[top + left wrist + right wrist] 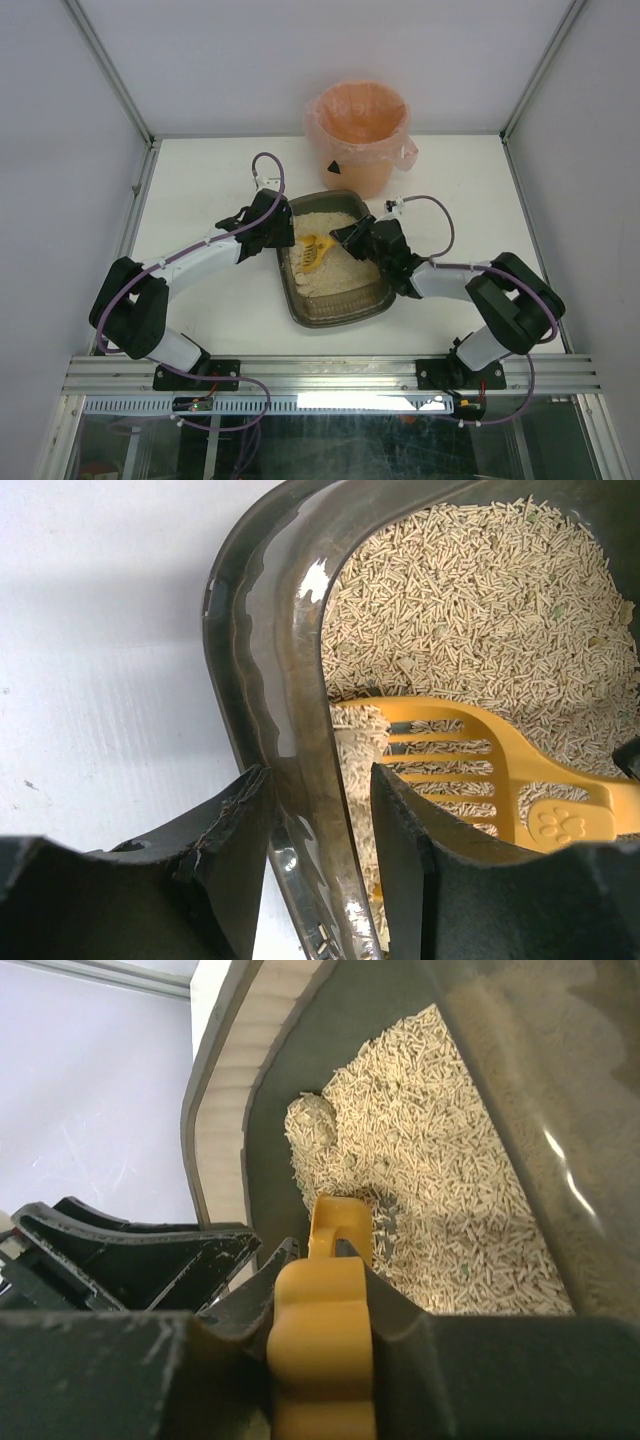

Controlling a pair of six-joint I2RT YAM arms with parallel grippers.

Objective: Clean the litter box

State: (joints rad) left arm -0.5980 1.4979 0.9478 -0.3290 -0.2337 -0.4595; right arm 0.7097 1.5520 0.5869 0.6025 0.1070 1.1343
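From above, the shallow dark grey plastic litter box [338,318] sits in the middle of the white table [210,180], between the two arms. Its long side runs from near to far. Its far end points at the round bin with the pink bag [358,135]. The left tool [283,240] is at the box's left wall. The right tool [347,238] reaches in from the right with the yellow slotted plastic scoop [312,254].

From the left wrist, the left tool [320,825] is partly closed and pinches the box's wall [270,660], one finger outside and one inside. The scoop [470,755] lies on the litter just beside it.

From the right wrist, the right tool [320,1285] is squeezed tight on the scoop's handle [320,1360]. A round lump of litter [310,1125] lies straight ahead of the scoop, near the box's corner [215,1130]. I think the scoop must push forward under that lump next.
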